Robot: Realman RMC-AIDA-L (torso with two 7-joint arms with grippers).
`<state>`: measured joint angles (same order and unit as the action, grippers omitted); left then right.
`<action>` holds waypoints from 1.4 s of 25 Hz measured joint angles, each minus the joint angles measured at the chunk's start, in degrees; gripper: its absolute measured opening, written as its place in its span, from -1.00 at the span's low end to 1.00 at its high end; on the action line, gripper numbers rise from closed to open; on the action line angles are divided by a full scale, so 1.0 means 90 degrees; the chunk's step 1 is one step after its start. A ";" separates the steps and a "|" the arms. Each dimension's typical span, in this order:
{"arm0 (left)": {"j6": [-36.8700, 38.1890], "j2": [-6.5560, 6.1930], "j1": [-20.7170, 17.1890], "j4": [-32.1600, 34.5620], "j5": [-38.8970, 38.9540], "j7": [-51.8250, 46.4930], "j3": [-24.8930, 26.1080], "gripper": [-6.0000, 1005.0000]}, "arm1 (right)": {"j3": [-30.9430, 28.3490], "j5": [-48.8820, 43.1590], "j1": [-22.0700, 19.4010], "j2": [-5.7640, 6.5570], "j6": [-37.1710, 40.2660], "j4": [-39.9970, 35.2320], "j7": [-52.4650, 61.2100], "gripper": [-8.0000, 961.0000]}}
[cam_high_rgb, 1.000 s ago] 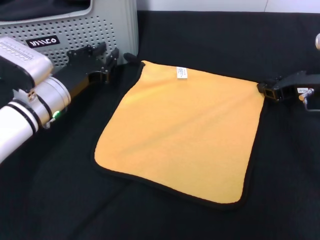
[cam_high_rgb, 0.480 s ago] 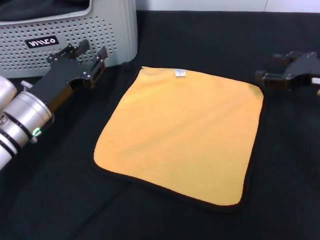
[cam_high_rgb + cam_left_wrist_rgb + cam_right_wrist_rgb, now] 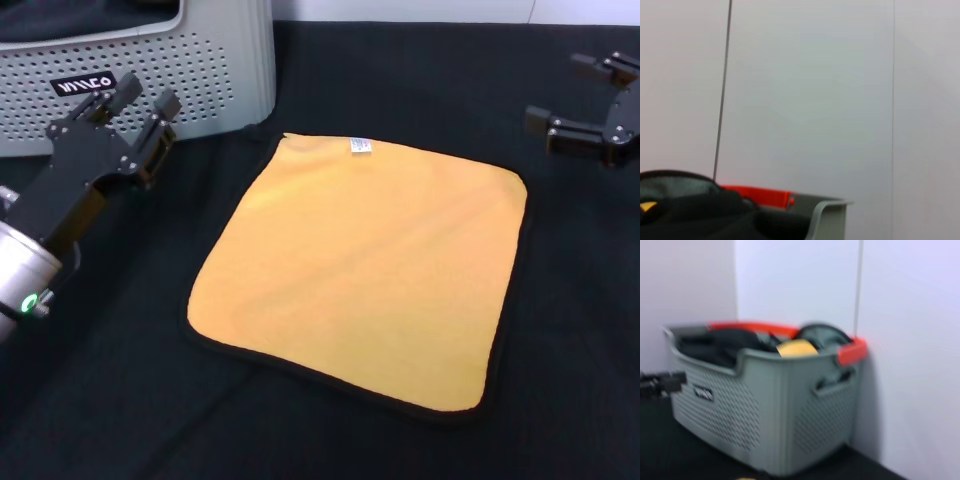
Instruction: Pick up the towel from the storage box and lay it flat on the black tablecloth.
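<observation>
The towel (image 3: 360,265) lies flat, yellow-orange face up, on the black tablecloth (image 3: 560,330), with its black trim all around and its white tag (image 3: 361,147) at the far edge. My left gripper (image 3: 142,96) is open and empty. It is raised in front of the storage box (image 3: 215,60), left of the towel's far left corner. My right gripper (image 3: 560,92) is open and empty, above the cloth beyond the towel's far right corner. Neither touches the towel.
The storage box also shows in the right wrist view (image 3: 765,405), with an orange rim (image 3: 850,351), dark cloths and something yellow (image 3: 795,347) inside. The left wrist view shows its rim (image 3: 830,212) and a white wall (image 3: 815,90).
Both grippers have drawn up and away from the towel's far corners, the left toward the box and the right outward. The far corners have settled flat.
</observation>
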<state>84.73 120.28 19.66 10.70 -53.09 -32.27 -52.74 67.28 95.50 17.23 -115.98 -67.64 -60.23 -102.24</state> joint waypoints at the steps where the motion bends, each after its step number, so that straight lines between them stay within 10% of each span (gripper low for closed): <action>1: 0.0080 -0.0003 -0.0028 0.0000 0.0001 -0.0065 -0.0003 -0.05 | -0.0001 0.0170 -0.0024 0.0003 -0.0134 0.0062 -0.0160 0.84; 20: 0.1767 -0.0069 -0.0385 0.0151 -0.0916 -0.1736 -0.0497 -0.05 | 0.0028 0.1076 -0.0166 0.0024 -0.2771 0.0890 -0.0272 0.84; 35: 0.2249 -0.0072 -0.0663 0.0679 -0.1421 -0.2670 -0.0878 -0.05 | 0.0585 0.1046 -0.0419 0.0040 -0.3081 0.0882 -0.0005 0.84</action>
<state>104.97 119.63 13.69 16.81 -65.88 -56.30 -60.64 72.55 104.92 13.46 -115.62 -95.37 -52.30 -102.29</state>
